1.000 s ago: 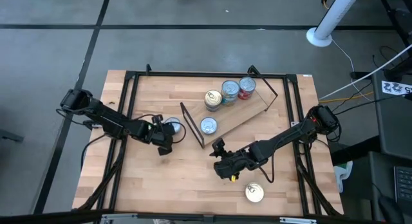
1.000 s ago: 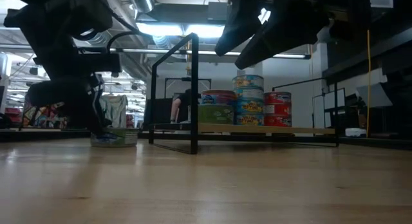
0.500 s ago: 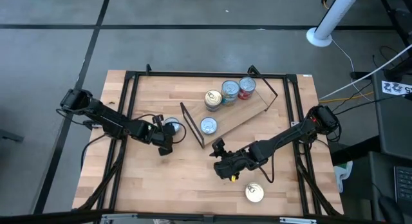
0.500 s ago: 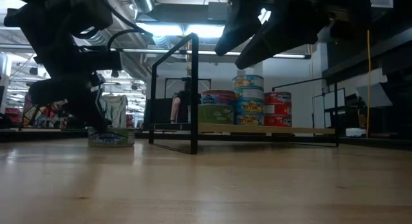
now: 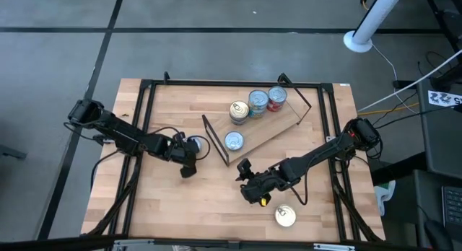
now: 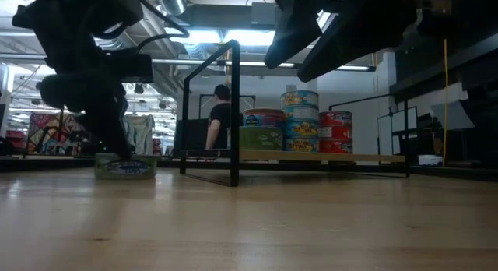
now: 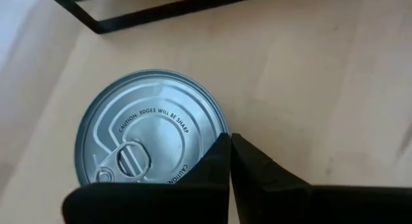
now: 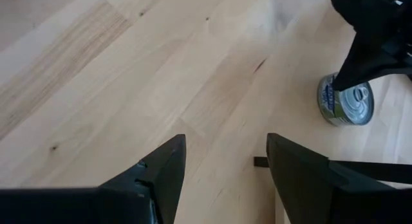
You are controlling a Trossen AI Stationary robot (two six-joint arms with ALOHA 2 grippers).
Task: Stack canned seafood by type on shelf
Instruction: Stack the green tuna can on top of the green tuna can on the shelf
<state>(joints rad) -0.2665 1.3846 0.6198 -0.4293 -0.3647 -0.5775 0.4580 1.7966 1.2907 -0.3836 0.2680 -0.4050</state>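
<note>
From above, the left gripper (image 5: 189, 151) is seen pressed against a tin (image 5: 193, 143) on the counter (image 5: 209, 200), just beside the shelf (image 5: 268, 127). At the left wrist, its fingers (image 7: 222, 169) are closed together over the tin's lid. The right gripper (image 8: 222, 156) is held apart, empty.

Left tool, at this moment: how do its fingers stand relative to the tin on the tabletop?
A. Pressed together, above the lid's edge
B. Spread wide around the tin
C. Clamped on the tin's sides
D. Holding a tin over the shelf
A: in the left wrist view, the left tool has its fingers pressed together, with nothing between them, over the rim of the tin.
</note>
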